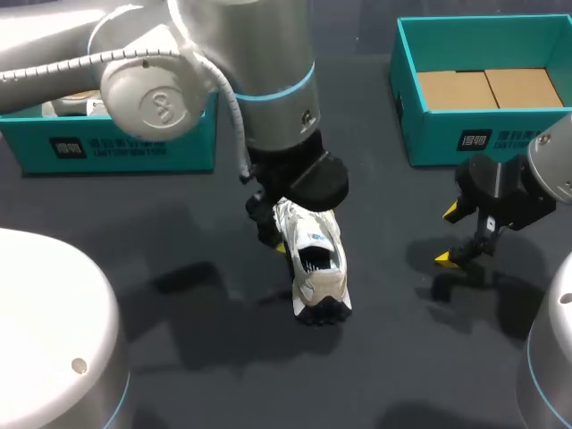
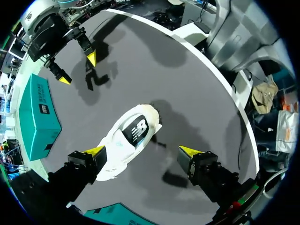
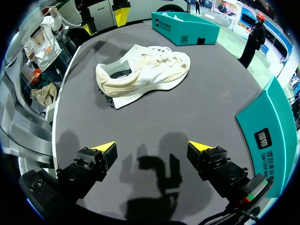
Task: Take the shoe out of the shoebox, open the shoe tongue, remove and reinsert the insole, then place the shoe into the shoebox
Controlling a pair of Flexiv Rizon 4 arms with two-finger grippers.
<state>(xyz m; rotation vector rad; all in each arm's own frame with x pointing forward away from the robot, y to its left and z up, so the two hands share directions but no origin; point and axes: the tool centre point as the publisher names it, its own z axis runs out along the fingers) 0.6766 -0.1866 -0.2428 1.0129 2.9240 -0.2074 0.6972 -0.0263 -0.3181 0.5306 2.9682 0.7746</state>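
Note:
A white sneaker (image 1: 317, 264) stands on its sole mid-table on the dark top, its heel toward the front edge. My left gripper (image 1: 279, 228) hangs well above its toe end, fingers wide open. In the left wrist view the sneaker (image 2: 126, 140) lies between the spread fingers and touches neither fingertip (image 2: 95, 151). My right gripper (image 1: 450, 235) is open and empty to the sneaker's right, well above the table. In the right wrist view the sneaker (image 3: 145, 75) lies well ahead of the right gripper (image 3: 152, 149).
A teal shoebox (image 1: 407, 107) with brown cardboard inside stands at the back right, just behind my right gripper. Another teal box (image 1: 125, 143) at the back left holds something white. The left arm's bulk covers the table's middle back.

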